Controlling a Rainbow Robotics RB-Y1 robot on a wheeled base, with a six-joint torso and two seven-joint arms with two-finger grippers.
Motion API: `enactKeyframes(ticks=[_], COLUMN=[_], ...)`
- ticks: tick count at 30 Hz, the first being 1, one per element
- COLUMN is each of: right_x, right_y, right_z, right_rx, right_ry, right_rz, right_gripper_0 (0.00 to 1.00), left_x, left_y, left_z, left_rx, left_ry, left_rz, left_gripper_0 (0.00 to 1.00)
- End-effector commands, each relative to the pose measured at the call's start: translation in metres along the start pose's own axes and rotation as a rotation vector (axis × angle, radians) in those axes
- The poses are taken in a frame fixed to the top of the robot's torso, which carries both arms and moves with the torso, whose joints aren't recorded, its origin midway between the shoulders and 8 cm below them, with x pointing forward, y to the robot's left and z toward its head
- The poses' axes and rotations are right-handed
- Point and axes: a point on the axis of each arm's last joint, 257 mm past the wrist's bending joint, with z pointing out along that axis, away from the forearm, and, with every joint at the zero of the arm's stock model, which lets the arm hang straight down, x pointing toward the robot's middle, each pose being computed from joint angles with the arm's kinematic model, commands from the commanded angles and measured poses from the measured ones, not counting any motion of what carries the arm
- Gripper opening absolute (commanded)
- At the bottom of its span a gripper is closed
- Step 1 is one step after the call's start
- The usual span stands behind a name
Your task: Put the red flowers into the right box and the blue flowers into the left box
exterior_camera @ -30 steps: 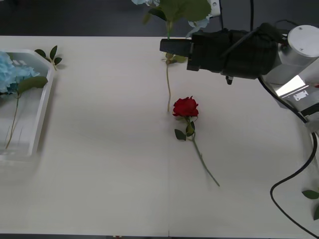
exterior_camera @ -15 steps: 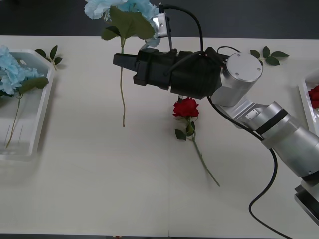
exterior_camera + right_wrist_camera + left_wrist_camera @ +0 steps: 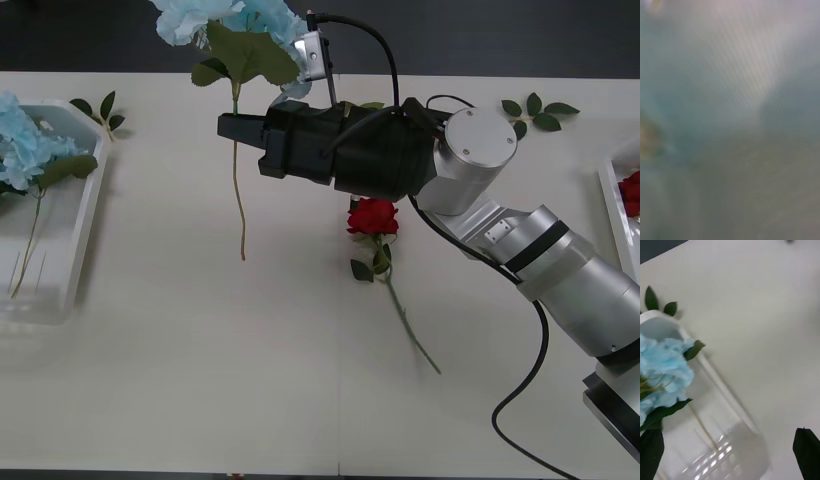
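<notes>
The right gripper (image 3: 228, 130), a black two-finger tool on a silver arm reaching across from four o'clock, has its jaws clamped on the thin green stem of a pale-blue fluffy artificial hydrangea (image 3: 225, 18). The bloom stands at twelve o'clock above the jaws, with a broad, matte green leaf just under it; the bare stem hangs down toward six o'clock, its tip clear of the cream, smooth worktop (image 3: 200, 360).

The carry seems under way, and the destination is the white translucent ribbed plastic tray (image 3: 88, 215) at nine o'clock, well apart from the gripper. To do it well, I would keep the stem tip lifted until it clears the raised rim, then lower it so the bloom lands beside the pale-blue cluster (image 3: 25, 145) already lying inside, not across the rim. The stem looks wiry and the head top-heavy, so it may swing.

A deep-red compact artificial rose (image 3: 373, 215) lies on the worktop just under the gripper body, its stem running toward five o'clock. A white plain tray (image 3: 612, 205) at three o'clock holds something red.

The left gripper (image 3: 807, 452) hovers near the ribbed tray; its jaws are wide apart.
</notes>
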Motion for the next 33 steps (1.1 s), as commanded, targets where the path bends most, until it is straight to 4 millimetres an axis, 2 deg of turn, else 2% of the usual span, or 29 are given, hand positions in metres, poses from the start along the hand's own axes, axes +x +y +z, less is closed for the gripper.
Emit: enactKeyframes(ticks=[1,6,8,9,15,23,33], right_x=[-0.029,-0.03,-0.03,-0.032,-0.037,-0.038,-0.039], right_y=[0.021,0.021,0.02,0.02,0.023,0.025,0.026], right_z=[0.009,0.009,0.009,0.009,0.01,0.011,0.011], right_rx=[-0.041,-0.04,-0.038,-0.037,-0.047,-0.054,-0.056], right_ry=[-0.032,-0.033,-0.035,-0.039,-0.061,-0.066,-0.069], right_rz=[-0.028,-0.025,-0.025,-0.024,0.004,0.014,0.017], right_gripper_0=[0.0,0.0,0.0,0.0,0.0,0.0,0.0], left_x=[-0.007,-0.024,-0.029,-0.033,-0.058,-0.082,-0.084], left_y=[-0.036,-0.1,-0.118,-0.135,-0.192,-0.244,-0.289], left_z=[0.009,0.038,0.046,0.055,0.088,0.127,0.163], left_rx=[0.173,0.435,0.502,0.566,0.724,0.831,0.918], left_ry=[-0.051,-0.151,-0.177,-0.201,-0.28,-0.34,-0.314], left_rz=[0.116,0.168,0.173,0.179,0.215,0.204,0.172], left_gripper_0=[1.0,1.0,1.0,1.0,1.0,1.0,1.0])
